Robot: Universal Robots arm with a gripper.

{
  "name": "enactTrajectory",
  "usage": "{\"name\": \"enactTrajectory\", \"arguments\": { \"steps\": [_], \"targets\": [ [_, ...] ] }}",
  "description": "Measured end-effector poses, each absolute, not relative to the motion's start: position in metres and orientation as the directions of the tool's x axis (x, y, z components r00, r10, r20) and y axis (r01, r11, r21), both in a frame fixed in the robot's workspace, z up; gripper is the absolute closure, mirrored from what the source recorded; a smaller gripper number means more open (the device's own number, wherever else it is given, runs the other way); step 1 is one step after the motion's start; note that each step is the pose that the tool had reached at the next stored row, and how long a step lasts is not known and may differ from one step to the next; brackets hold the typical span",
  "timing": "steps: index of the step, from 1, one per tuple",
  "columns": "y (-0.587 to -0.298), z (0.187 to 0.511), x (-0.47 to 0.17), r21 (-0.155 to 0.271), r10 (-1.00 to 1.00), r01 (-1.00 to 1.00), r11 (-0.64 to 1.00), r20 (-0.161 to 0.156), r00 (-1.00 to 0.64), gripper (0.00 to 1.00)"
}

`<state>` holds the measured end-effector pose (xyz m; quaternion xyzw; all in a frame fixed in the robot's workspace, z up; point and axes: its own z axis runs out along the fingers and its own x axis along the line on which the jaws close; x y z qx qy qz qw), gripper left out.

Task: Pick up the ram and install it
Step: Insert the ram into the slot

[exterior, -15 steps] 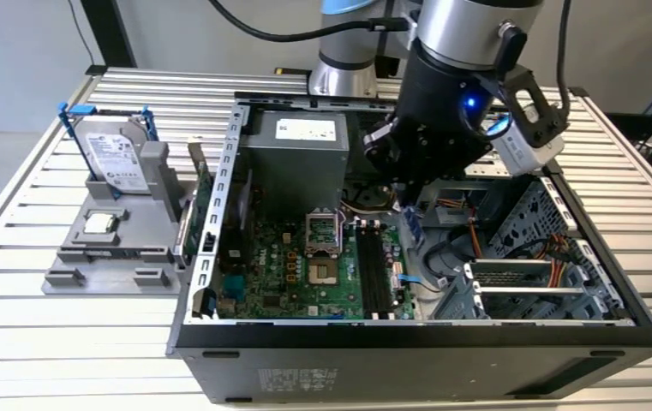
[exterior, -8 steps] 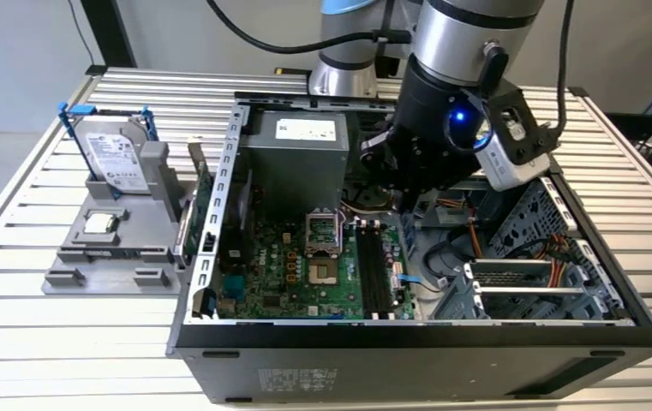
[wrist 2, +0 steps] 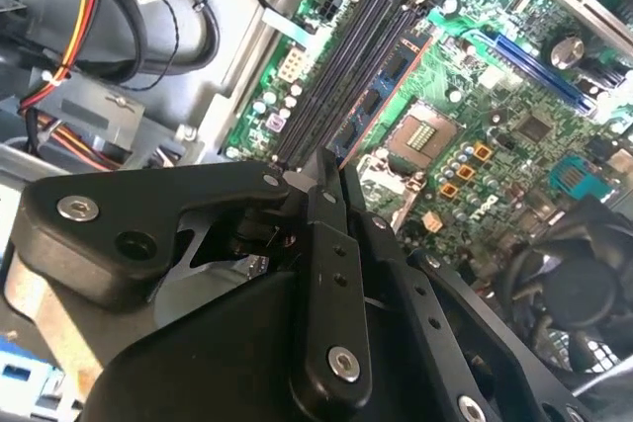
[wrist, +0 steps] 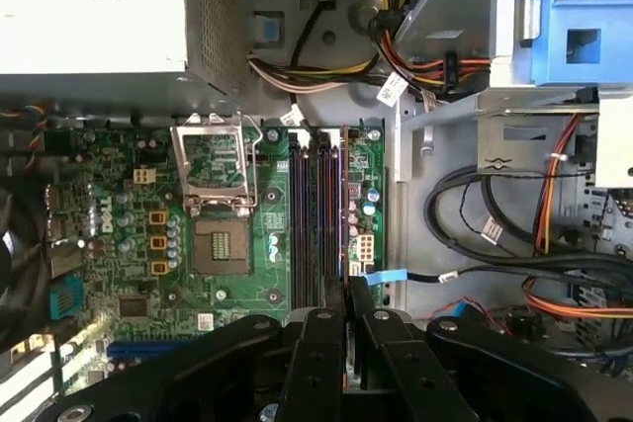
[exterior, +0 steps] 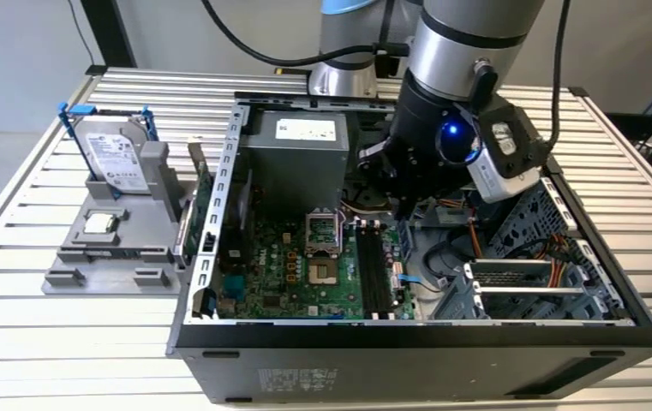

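Exterior view, swept from its left to its right: the CPU socket (exterior: 326,272), the slots (exterior: 379,270), the gripper (exterior: 403,204) low over their far end, then cables (exterior: 454,257) on its other side. The fingers are clamped on the ram (wrist 2: 394,71).

My worry is misalignment. A board slightly off the slot's line, or tilted in the grip, would likely land on a slot wall or a neighbouring slot and strain the contacts. Under a hard push it could also slide up between the fingers. A sideways drift might knock the parts just beside the slots.

In the second wrist view the ram sticks out ahead of the fingertips. It stands on edge and runs parallel to the slots beneath it. Which slot it hangs over I cannot tell.
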<state>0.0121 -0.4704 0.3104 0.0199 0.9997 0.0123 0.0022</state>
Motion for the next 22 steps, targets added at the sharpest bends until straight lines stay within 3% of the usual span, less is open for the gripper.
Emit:
{"name": "enactTrajectory", "arguments": {
  "steps": [22],
  "targets": [
    [-0.48, 0.274, 0.018, 0.025, 0.055, 0.055, 0.998, -0.004, -0.998, 1.0]
  ]
}}
